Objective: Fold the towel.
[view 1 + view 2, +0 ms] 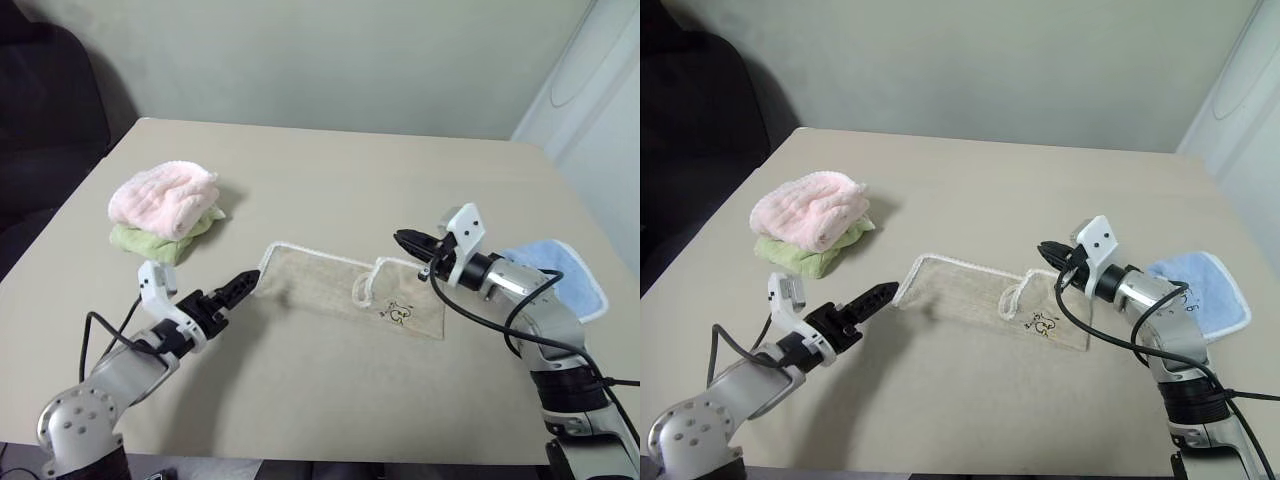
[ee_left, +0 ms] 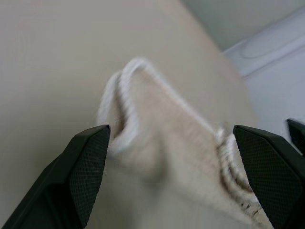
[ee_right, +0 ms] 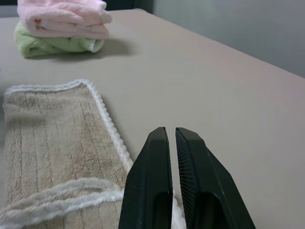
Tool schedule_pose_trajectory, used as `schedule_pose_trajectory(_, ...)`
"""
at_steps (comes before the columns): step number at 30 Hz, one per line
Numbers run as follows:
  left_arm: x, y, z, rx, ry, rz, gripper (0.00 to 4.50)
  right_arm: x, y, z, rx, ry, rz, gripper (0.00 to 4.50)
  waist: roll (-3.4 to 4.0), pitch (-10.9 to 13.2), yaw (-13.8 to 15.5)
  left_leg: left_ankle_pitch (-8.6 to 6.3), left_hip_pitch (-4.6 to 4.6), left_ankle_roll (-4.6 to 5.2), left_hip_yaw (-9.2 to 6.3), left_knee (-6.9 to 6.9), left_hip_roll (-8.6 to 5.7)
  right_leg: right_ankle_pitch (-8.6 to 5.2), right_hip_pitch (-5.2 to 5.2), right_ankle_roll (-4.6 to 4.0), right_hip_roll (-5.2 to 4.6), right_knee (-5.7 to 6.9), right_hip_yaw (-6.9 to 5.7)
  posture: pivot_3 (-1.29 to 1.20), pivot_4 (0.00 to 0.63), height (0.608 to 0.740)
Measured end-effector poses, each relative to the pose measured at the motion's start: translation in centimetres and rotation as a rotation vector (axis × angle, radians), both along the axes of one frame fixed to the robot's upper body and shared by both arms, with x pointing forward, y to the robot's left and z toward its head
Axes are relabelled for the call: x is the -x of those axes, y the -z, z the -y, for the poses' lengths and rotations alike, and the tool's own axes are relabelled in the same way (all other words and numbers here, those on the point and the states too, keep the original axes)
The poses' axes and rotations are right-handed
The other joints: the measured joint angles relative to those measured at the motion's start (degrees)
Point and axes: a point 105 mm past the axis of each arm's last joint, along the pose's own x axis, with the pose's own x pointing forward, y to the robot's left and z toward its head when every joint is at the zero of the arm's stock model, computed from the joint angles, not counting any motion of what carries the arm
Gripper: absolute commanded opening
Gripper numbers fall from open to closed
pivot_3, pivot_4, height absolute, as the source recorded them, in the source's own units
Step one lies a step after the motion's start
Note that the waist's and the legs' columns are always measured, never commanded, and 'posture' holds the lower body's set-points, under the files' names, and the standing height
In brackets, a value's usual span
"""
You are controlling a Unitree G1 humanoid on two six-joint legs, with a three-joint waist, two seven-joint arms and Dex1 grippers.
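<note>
The towel (image 1: 345,293) is lying mid-tabletop (image 1: 330,170), folded into a narrow strip. The left end effector (image 1: 243,281) is pointing at its left end with fingers spread wide, gripping nothing. The right end effector (image 1: 405,240) is hovering over the towel's right end, fingers pressed together and empty. Pink (image 1: 163,197) and green (image 1: 150,243) cloths are sitting stacked at far left, a blue cloth (image 1: 560,270) at right.

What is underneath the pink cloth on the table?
The pink cloth rests on a bunched green cloth, whose edge sticks out below it. Anything else between or beneath them is covered.
</note>
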Motion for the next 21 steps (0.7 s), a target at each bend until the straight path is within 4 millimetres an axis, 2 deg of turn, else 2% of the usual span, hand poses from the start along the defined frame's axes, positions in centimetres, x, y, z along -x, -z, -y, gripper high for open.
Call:
schedule_pose_trajectory(6,-0.2,1.4,-0.3,0.041,-0.033,-0.133,4.50,-0.3,0.2,-1.0,-0.026,-0.013,0.011,0.37,0.09,0.1,0.3,0.02,0.00,-0.04,-0.05,0.04,-0.02,0.00,0.05,-0.17,0.05,0.02,-0.04,0.00,0.150,0.740)
schedule_pose_trajectory(10,-1.6,1.4,0.6,0.084,-0.017,-0.171,4.50,-0.4,0.3,-1.1,-0.029,-0.007,0.015,0.37,0.09,0.1,0.5,0.06,0.01,-0.08,-0.05,0.07,-0.03,0.03,0.07,-0.36,0.08,0.02,-0.08,0.00,0.150,0.740)
schedule_pose_trajectory(21,-4.7,1.6,2.3,0.116,0.015,-0.231,4.50,-0.5,0.2,0.4,-0.038,0.082,0.036,0.37,0.26,0.2,1.3,0.23,0.07,0.01,-0.05,0.11,-0.09,0.10,0.25,-0.48,0.20,0.03,-0.09,0.00,0.150,0.740)
